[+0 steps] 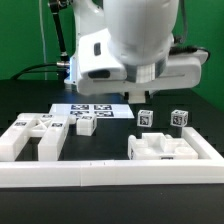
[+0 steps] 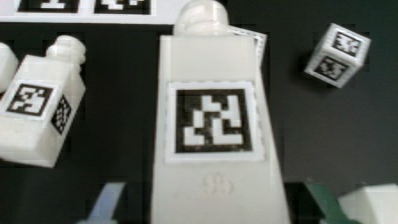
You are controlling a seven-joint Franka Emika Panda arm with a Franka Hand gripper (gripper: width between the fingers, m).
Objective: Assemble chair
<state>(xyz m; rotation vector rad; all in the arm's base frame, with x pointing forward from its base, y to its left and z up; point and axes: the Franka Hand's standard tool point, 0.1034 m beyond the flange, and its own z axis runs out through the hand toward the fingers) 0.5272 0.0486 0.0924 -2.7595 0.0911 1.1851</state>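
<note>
A long white chair leg [image 2: 215, 110] with a square tag on its face and a rounded peg at its far end runs between the two fingers of my gripper [image 2: 222, 202]. It looks nearer the camera than the parts on the table. The gripper [image 1: 146, 78] hangs above the table, shut on this leg. A second pegged leg [image 2: 36, 100] lies beside it on the black table. A small tagged cube [image 2: 334, 55] lies on the other side. In the exterior view the flat seat panel [image 1: 165, 150] lies at the right front, and blocky parts [image 1: 30, 135] lie at the left.
The marker board [image 1: 95, 110] lies at the back centre of the table. A long white border rail [image 1: 110, 175] runs along the front and up the right side. Two small tagged pieces [image 1: 146, 117] [image 1: 179, 117] stand behind the seat panel.
</note>
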